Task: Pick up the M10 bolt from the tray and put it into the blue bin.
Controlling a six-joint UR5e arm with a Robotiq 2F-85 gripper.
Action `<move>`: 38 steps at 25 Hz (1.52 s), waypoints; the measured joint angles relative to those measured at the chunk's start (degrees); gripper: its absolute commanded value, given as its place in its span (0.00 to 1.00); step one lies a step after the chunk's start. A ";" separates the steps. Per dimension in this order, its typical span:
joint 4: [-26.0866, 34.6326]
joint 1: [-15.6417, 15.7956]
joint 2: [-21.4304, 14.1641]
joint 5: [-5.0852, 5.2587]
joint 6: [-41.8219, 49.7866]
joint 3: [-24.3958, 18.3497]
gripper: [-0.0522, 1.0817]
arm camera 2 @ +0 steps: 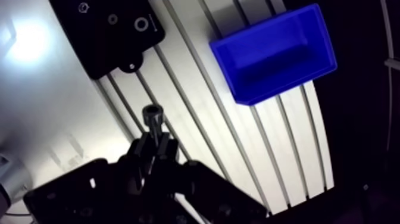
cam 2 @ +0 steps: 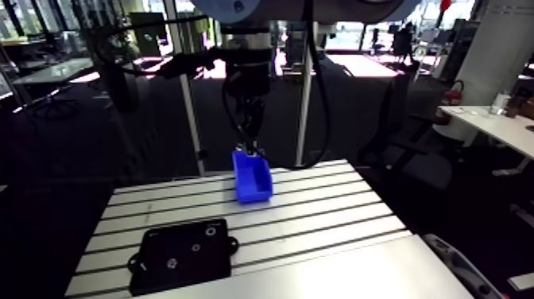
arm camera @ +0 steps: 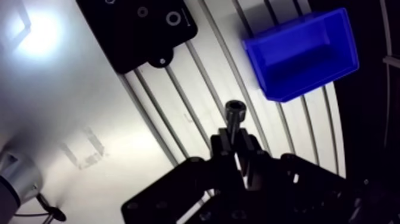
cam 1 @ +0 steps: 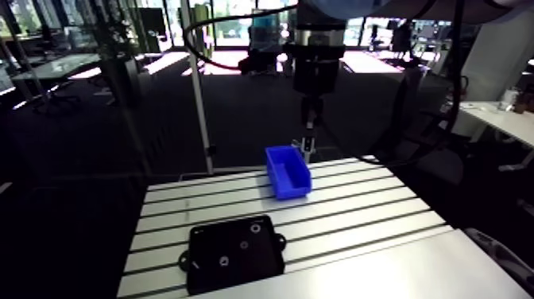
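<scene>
Gripper [arm camera: 236, 143] is clamped on the bolt [arm camera: 234, 113], fingers nearly together and pinching the shank. The bolt's long axis runs in line with the fingers, socket head pointing away from the gripper, down toward the table [arm camera: 71, 107]. It hangs clear of the surface. In the wrist view it sits over the slots between tray [arm camera: 137, 30] and bin [arm camera: 300, 53], not over the bin.
</scene>
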 measured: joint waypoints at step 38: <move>-13.37 2.72 22.15 -5.18 -16.85 -11.29 0.96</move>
